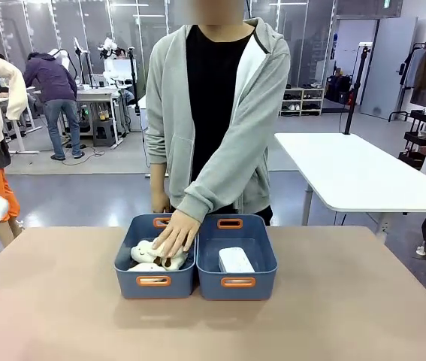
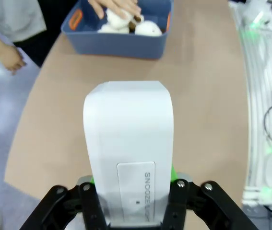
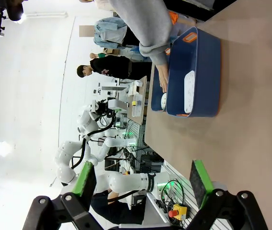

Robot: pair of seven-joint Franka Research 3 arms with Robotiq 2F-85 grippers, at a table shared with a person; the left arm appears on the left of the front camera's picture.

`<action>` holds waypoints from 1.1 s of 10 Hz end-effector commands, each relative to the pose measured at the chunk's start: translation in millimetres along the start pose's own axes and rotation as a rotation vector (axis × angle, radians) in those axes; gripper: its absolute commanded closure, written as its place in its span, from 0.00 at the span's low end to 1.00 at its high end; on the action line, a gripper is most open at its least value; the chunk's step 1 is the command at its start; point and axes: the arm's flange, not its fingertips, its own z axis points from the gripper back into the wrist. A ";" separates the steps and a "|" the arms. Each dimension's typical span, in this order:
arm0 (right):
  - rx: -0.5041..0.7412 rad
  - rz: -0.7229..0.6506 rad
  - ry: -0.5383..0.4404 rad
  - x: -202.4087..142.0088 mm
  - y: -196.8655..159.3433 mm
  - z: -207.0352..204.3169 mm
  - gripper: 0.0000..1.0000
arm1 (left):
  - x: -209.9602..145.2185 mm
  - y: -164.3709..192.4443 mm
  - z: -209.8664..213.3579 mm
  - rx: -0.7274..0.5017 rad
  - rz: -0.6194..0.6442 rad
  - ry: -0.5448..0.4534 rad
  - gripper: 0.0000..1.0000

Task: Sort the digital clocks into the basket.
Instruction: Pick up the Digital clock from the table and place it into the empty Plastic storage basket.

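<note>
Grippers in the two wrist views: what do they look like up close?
The right gripper has black jointed links with round pivot bolts and flat green pads. The left gripper shows the same black links, with slivers of green.

Showing smooth, matt white plastic on the digital clock (image 2: pixel 128 129). Repeating that white plastic on the second clock (image 1: pixel 235 260), lying in a basket (image 1: pixel 269 259) of smooth blue plastic with orange trim. Puffing up as fluffy white plush on the sheep toys (image 1: pixel 143 254) in the twin bin (image 1: pixel 125 259). Spreading matt beige across the tabletop (image 1: pixel 333 316). Setting matt green pads (image 3: pixel 86 181) against black on the right tool (image 3: pixel 143 179).
</note>
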 end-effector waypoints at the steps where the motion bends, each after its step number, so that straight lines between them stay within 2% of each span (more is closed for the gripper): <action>1: -0.003 -0.015 0.008 -1.7 2.1 0.6 0.00 | 3.4 -32.1 27.2 0.092 -0.022 0.039 1.00; 4: -0.003 -0.015 0.008 -1.7 2.1 0.6 0.00 | 27.0 -36.7 20.8 0.072 -0.079 0.055 1.00; 6: -0.003 -0.015 0.008 -1.7 2.1 0.6 0.00 | 72.8 -47.7 16.1 0.026 -0.153 0.118 1.00; 8: -0.003 -0.015 0.008 -1.7 2.1 0.6 0.00 | 157.5 -43.5 -14.8 -0.049 -0.326 0.202 1.00; 9: -0.003 -0.015 0.008 -1.7 2.1 0.6 0.00 | 208.3 -37.0 -37.7 -0.061 -0.295 0.293 1.00; 11: -0.003 -0.015 0.008 -1.7 2.1 0.6 0.00 | 284.9 -35.2 -91.8 -0.036 -0.263 0.312 1.00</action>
